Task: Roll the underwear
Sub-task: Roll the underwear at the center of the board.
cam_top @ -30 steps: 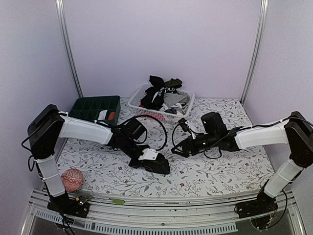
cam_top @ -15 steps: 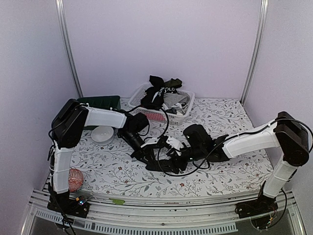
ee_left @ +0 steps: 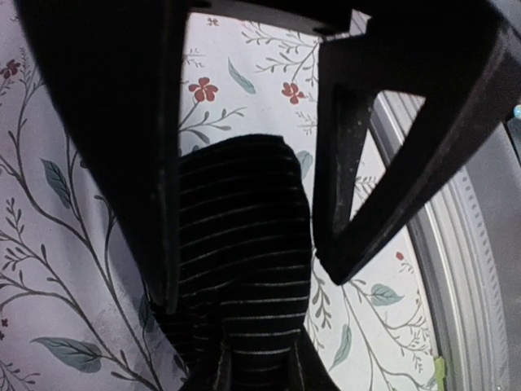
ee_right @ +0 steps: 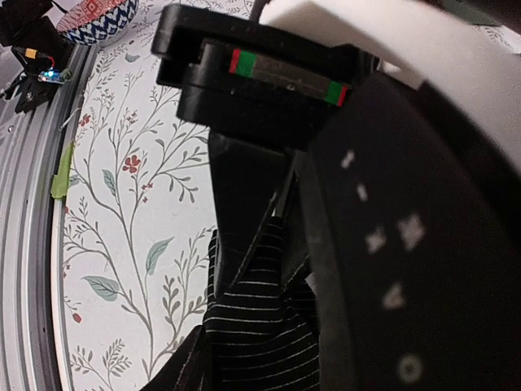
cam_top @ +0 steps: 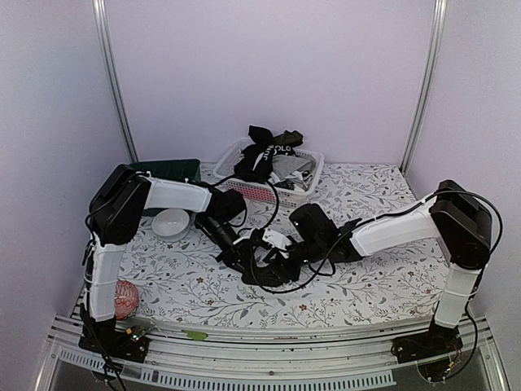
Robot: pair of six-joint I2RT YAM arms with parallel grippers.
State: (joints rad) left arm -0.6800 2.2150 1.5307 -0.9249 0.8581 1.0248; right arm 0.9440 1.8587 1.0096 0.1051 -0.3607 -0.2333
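Fingers [ee_left: 366,163] of the left gripper [ee_left: 248,281] clamped on the black pinstriped underwear [ee_left: 244,204]; garment lies bunched at mid-table [cam_top: 374,281]; right gripper [cam_top: 282,251] close against the same cloth; its fingers are part open.

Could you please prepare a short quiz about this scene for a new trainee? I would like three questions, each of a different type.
1. True or false: the white basket holds clothes.
2. The left gripper is closed on black underwear. What is its pattern? A) dots B) thin pale stripes C) plain
3. In one word, what colour is the inside of the bowl at the near left?

Key: 1 true; 2 B; 3 red.
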